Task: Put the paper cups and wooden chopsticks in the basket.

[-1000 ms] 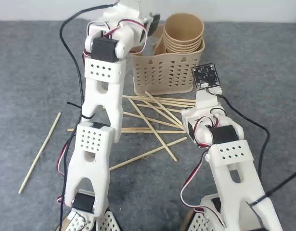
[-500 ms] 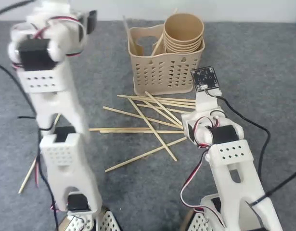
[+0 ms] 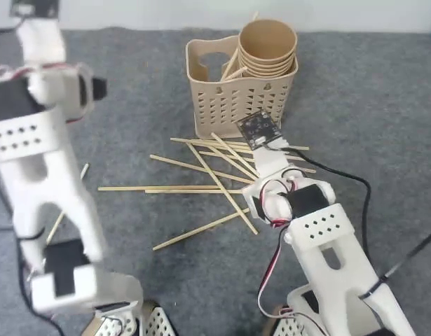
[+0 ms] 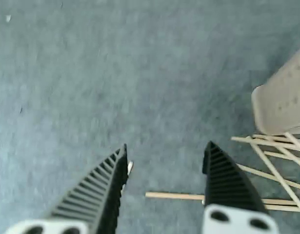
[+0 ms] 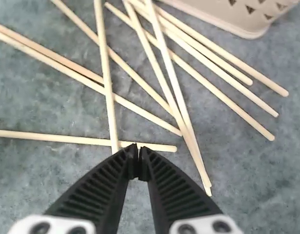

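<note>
surface: grey carpeted table [image 3: 383,91] | on it: basket [image 3: 236,108], wooden chopsticks [image 3: 173,189] scattered just beside

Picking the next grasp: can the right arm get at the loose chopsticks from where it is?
Probably yes. The right gripper hangs over the chopsticks with nothing between them. Its jaws are shut, so it must open first.

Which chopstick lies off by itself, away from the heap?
The lone chopstick at far left, partly behind the left arm; the rest cross in a heap before the basket.
</note>
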Action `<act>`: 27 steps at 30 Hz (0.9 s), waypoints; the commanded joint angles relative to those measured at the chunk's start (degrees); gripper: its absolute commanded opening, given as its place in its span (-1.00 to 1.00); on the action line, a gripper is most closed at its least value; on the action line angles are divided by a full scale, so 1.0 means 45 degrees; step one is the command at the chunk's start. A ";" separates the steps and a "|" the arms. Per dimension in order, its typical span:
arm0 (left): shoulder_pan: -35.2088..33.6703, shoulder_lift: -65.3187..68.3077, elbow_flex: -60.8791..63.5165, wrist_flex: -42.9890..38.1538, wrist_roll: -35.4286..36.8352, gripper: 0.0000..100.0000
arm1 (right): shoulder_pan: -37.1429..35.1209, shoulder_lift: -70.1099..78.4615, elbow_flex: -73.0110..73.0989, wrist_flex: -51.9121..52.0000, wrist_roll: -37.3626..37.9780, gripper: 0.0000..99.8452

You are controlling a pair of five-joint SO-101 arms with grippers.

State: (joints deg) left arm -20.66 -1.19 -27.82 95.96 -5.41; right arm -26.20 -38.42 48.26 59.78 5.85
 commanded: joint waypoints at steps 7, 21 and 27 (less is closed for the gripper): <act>-0.3048 -0.4962 1.2083 -0.5587 -0.3849 -0.52 | -0.0107 0.0029 -0.0430 0.0029 0.0254 -0.98; -0.4884 -0.3790 1.6420 -0.9436 -0.5841 -0.52 | -0.1592 0.0322 0.0215 -0.0752 0.0156 -0.79; -0.5158 -0.0821 1.4838 -0.9866 -0.7033 -0.52 | -0.1592 0.1592 0.0156 -0.1553 0.0156 -0.79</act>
State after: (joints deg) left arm -43.16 -11.47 45.23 52.97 -33.71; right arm -32.97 -32.53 49.58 55.03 6.02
